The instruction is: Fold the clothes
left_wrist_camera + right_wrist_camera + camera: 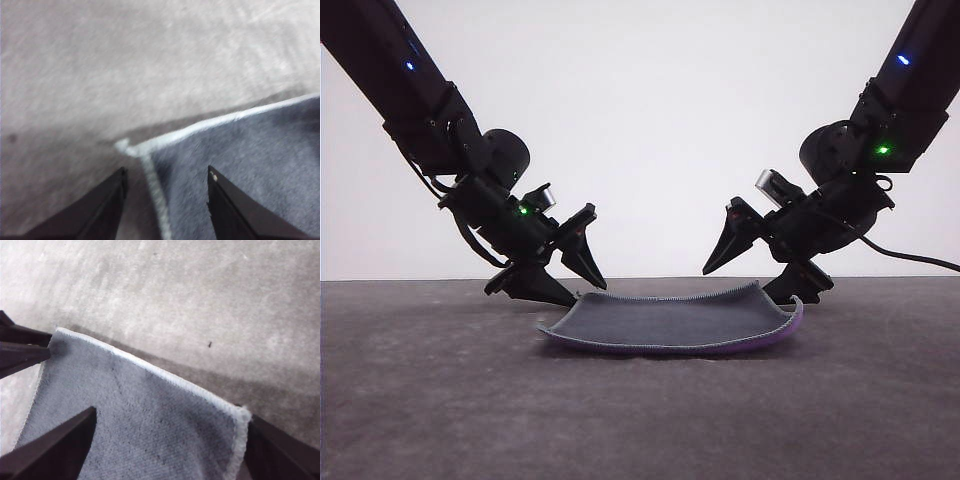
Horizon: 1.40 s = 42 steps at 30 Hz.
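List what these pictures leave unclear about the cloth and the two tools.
- Cloth, front view: the purple underside shows as a thin rim; the grey face covers the rest.
- Left tool, left wrist view: blur hides whether its fingers touch the cloth corner.
- Right tool, right wrist view: the picture's edge cuts off both fingers.
- Right tool, front view: the raised cloth corner hides the lower finger's tip.

We see bare grey table [430, 400] all around the cloth [670, 322], nothing else standing on it. The left gripper [582, 282] straddles the cloth's left corner, jaws apart; the right gripper [760, 275] straddles the raised right corner. Open air between the two arms above the cloth's middle.
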Motion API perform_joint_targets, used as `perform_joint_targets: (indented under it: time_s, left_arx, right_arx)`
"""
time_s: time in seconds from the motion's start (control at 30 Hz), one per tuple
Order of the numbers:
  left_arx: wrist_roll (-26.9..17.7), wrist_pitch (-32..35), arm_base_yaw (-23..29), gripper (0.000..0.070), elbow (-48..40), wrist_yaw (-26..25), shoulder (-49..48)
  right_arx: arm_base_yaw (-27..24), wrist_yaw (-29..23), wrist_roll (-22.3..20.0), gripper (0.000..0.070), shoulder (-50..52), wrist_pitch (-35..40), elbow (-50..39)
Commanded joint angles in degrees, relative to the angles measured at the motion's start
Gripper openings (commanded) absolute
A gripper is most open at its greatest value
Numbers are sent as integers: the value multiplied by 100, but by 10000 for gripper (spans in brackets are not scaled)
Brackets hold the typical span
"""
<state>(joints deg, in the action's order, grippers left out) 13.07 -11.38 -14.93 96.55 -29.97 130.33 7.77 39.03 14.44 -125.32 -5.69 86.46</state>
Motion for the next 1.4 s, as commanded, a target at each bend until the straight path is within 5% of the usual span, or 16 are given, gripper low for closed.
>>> perform_joint_targets:
  time_s: [0.0, 0.17, 0.3, 0.4, 0.6, 0.87, 1.37]
  left_arx:
    - [52, 73, -36, 313, 146, -49, 204]
    - [56, 75, -37, 282, 146, -59, 204]
    - [45, 79, -38, 7, 146, -69, 204]
    - [0, 71, -38, 0, 146, -71, 204]
    - [-85, 77, -23, 0, 150, -172, 204]
    - [-120, -219, 90, 0, 357, -992, 197]
    - [-1705, -2989, 172, 0, 916, -1723, -109]
  right_arx:
    - [-8, -3, 33, 476, -208, 13, 122]
    - [-11, -18, 8, 333, -208, 15, 122]
    - [-15, -122, -42, 90, -208, 15, 122]
    - [-36, -154, -95, 8, -208, 15, 122]
    - [-81, -87, -205, 6, -208, 11, 128]
    - [-272, 883, -447, 6, -113, -262, 133]
    - [-504, 2153, -1709, 6, 452, -2104, 133]
